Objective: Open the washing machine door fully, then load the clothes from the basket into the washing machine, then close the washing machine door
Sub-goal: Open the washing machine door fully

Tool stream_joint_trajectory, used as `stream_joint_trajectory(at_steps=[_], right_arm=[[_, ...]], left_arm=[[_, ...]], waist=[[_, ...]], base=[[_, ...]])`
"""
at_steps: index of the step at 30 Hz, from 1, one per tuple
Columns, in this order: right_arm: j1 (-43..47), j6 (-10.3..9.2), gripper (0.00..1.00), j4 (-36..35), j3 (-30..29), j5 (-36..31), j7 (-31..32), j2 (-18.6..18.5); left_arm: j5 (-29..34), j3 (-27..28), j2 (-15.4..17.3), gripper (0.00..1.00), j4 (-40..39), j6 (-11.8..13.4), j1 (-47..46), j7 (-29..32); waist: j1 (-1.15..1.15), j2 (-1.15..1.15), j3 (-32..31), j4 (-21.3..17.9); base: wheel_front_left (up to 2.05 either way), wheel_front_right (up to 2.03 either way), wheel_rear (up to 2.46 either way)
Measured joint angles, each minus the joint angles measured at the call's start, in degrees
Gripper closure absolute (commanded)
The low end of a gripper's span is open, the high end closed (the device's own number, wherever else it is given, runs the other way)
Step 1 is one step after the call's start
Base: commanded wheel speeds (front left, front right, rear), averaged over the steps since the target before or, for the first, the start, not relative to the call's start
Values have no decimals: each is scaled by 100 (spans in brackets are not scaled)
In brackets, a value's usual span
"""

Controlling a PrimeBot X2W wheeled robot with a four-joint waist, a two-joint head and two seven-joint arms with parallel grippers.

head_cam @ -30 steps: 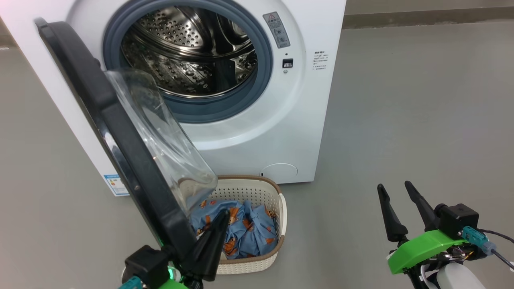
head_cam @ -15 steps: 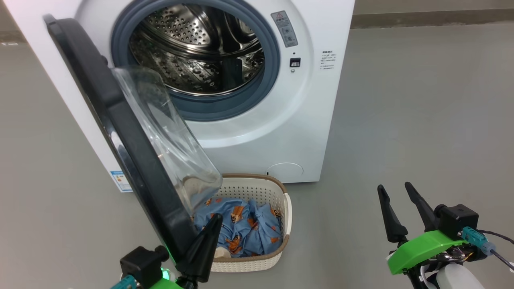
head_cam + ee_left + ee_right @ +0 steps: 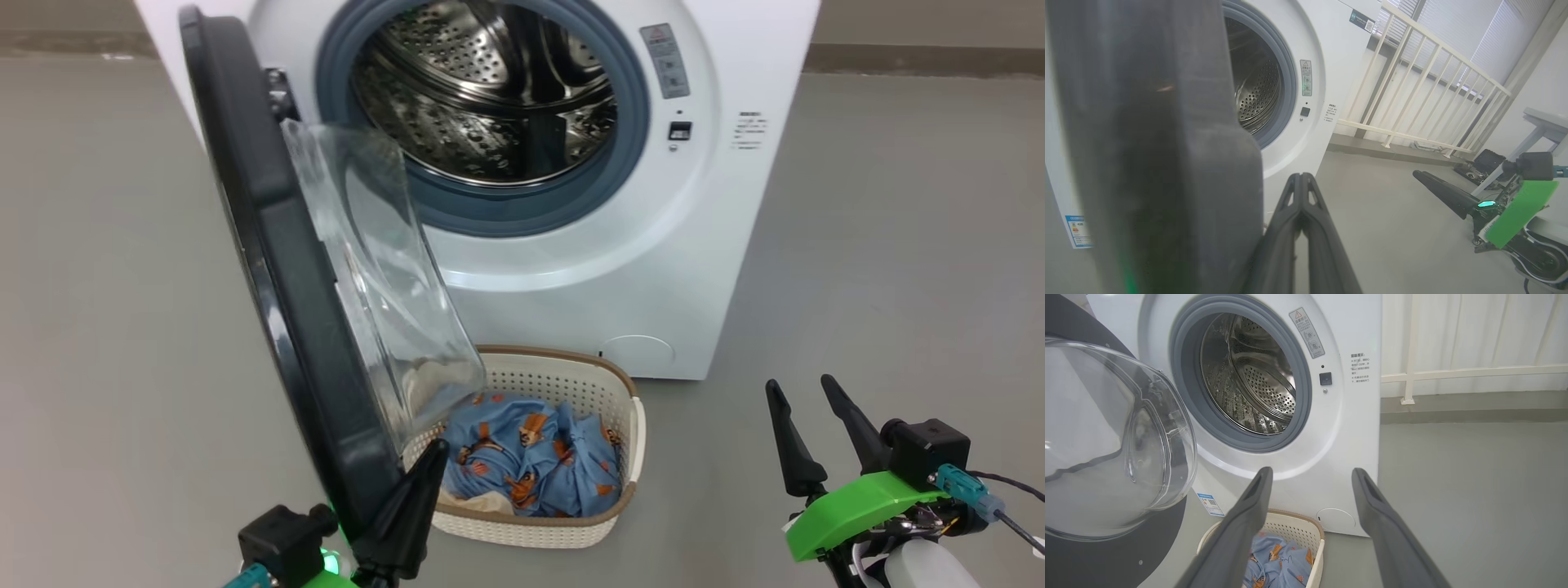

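You are looking down at a big white boxy front-loading washing machine [image 3: 718, 245] on a grey floor [image 3: 898, 245]. Its large round door [image 3: 269, 269], a wide glossy black ring around a bulging clear glass bowl [image 3: 384, 269], is swung out on the left side and stands edge-on to you. That leaves the perforated steel drum [image 3: 490, 106] and its grey-blue rubber gasket [image 3: 506, 216] in plain view. A small cream-white perforated plastic basket with a brown rim band [image 3: 563, 380] sits on the floor just in front of the machine, partly under the glass bowl. In it lie the clothes, crumpled light blue fabric printed with orange-brown bears [image 3: 531, 457], with a small cream-coloured cloth [image 3: 482, 502] at the near edge. Your left jaws are pressed together with nothing between them. Their long dark fingers [image 3: 408, 514] rise right beside the lower inner edge of the black ring, and you cannot tell whether they touch it. Your right jaws are spread and empty, their fingers [image 3: 788, 457] over bare floor at the lower right, well apart from the basket.
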Motion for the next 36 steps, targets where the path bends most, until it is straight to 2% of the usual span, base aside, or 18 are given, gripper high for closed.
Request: stream_joint_trajectory(at_steps=[19, 25, 36], right_arm=[[13, 0, 0, -8, -140, 1, 0, 60], [87, 0, 0, -4, -180, 1, 0, 104], [87, 0, 0, -7, -233, -7, 0, 152]], left_arm=[[-158, 508, 437, 100, 67, 330, 68, 83], [-209, 654, 587, 100, 105, 353, 45, 101], [-346, 1124, 981, 100, 756, 379, -469, 153]], waist=[[0, 0, -54, 858], [0, 0, -49, 1074], [0, 0, 41, 1426]], base=[[0, 0, 0], [0, 0, 0], [0, 0, 0]])
